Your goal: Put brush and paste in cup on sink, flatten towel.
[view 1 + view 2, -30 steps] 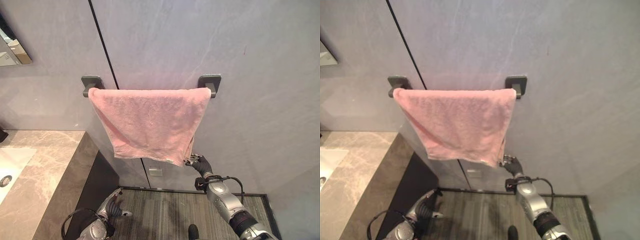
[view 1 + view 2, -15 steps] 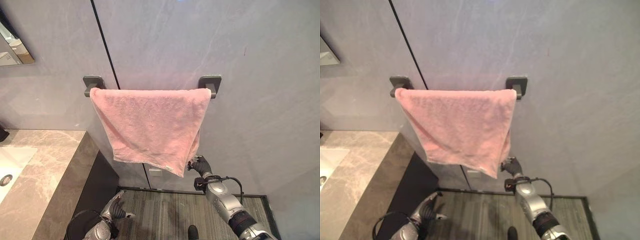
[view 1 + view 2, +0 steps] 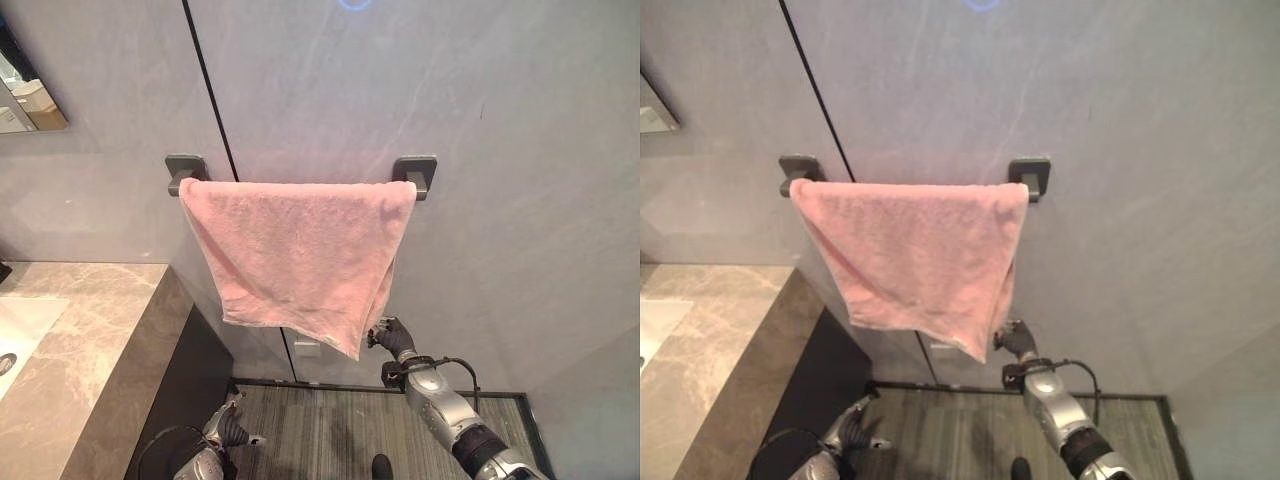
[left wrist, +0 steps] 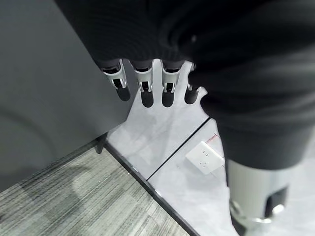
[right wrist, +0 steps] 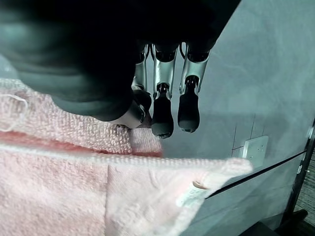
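A pink towel (image 3: 300, 255) hung crooked over the rail (image 3: 415, 172), its lower edge slanting. The right hand (image 3: 392, 338) pinched the towel's rear layer between curled fingers (image 5: 162, 113). The left hand (image 3: 228, 430) idled below the counter (image 3: 90, 340), fingers relaxed. Flattening looked unfinished.

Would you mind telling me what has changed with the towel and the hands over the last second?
The right hand has shifted a little, closing its fingers on the pink towel's rear layer. The left hand sank lower. The towel remains draped on the rail.
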`<state>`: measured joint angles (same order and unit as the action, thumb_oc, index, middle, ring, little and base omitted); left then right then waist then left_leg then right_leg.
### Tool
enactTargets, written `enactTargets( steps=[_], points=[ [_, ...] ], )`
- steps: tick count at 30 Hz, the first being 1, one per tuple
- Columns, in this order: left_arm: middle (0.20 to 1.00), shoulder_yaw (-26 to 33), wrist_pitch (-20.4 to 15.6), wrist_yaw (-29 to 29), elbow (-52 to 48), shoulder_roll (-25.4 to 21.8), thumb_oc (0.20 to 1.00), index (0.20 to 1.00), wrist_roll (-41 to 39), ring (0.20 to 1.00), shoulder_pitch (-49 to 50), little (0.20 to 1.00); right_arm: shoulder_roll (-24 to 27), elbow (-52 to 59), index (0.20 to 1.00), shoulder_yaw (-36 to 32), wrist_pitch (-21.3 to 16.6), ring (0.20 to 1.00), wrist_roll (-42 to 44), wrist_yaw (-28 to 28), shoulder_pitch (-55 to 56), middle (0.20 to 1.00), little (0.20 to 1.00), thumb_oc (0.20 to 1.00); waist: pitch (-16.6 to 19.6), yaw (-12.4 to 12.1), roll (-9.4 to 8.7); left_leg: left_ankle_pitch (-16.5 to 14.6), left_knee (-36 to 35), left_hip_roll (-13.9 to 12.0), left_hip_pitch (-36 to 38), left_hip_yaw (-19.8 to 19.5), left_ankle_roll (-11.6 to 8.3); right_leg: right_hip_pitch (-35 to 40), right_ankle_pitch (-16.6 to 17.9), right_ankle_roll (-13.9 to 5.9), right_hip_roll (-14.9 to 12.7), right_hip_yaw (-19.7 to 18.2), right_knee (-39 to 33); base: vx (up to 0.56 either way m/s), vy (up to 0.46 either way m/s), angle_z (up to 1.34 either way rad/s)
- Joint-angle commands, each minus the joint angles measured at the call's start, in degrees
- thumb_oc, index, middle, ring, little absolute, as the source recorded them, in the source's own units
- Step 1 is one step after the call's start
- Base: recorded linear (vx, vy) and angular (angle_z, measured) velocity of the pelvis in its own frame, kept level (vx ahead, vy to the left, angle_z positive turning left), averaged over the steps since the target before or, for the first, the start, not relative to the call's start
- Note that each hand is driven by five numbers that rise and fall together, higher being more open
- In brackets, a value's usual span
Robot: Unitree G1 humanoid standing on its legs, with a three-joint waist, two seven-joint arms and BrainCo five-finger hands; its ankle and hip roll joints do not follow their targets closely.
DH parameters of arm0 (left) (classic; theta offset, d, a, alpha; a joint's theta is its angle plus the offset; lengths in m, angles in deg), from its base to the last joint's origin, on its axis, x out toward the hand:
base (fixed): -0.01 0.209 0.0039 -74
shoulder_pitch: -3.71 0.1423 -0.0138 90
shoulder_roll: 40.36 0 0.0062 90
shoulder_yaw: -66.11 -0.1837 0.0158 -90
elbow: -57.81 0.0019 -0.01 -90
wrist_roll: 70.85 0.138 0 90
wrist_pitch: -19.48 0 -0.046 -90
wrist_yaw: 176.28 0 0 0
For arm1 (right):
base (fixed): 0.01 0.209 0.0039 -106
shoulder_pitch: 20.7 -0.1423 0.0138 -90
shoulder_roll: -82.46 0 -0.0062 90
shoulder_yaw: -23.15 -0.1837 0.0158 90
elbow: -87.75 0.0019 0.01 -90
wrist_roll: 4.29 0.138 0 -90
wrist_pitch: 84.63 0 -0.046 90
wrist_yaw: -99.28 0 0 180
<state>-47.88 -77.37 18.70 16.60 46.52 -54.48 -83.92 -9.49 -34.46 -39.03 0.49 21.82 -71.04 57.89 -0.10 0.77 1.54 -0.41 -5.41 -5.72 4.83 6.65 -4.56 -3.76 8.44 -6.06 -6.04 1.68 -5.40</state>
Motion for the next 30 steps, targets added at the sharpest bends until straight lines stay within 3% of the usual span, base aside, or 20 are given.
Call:
enactTargets(
  steps=[1,21,26,30],
  points=[
    [1.0,-2.72,-0.65,2.2,1.69,-2.66,1.0,1.0,2.43,1.0,-4.41,1.0,-2.55,-0.31,0.2,-0.39,-3.72,0.2,-1.36,-0.74,-2.78,0.2,0.2,0.2,-0.72,-0.38,-2.91,1.78,0.41,-1.47,-2.8,-0.25,-0.99,1.57,-2.19,-5.26,-7.54,-1.56,0.4,0.0,0.0,0.0],
    [1.0,-3.12,-1.49,1.44,-0.93,-3.71,1.0,1.0,2.45,1.0,-3.77,1.0,-2.39,-4.58,0.2,0.29,-3.5,0.2,-6.53,-1.02,-2.82,0.2,0.2,0.2,-1.13,-0.69,-1.93,1.71,0.41,-1.26,-2.83,-0.77,-0.93,1.7,-2.44,-5.32,-7.79,-1.09,0.4,0.0,0.0,0.0],
    [1.0,-2.7,-1.57,1.58,-0.52,-3.37,1.0,1.0,2.13,1.0,-3.41,1.0,-2.91,-0.28,0.2,-0.1,-5.28,0.2,-0.07,-3.59,-2.5,0.2,0.2,0.2,-1.35,-0.65,-1.72,1.77,0.41,-1.11,-2.88,-0.72,-0.89,1.71,-2.41,-5.32,-7.86,-1.06,0.4,0.0,0.0,0.01],
    [1.0,-3.03,-1.55,1.95,0.37,-2.74,1.0,1.0,2.05,1.0,-3.92,1.0,-2.81,-3.69,0.2,1.6,-4.14,0.2,-8.18,-1.07,-3.75,0.2,0.2,0.2,-1.39,-0.54,-1.69,1.78,0.41,-1.05,-3.02,-0.64,-0.92,1.57,-2.37,-5.22,-7.81,-1.11,0.4,0.0,0.0,0.01]
  ],
)
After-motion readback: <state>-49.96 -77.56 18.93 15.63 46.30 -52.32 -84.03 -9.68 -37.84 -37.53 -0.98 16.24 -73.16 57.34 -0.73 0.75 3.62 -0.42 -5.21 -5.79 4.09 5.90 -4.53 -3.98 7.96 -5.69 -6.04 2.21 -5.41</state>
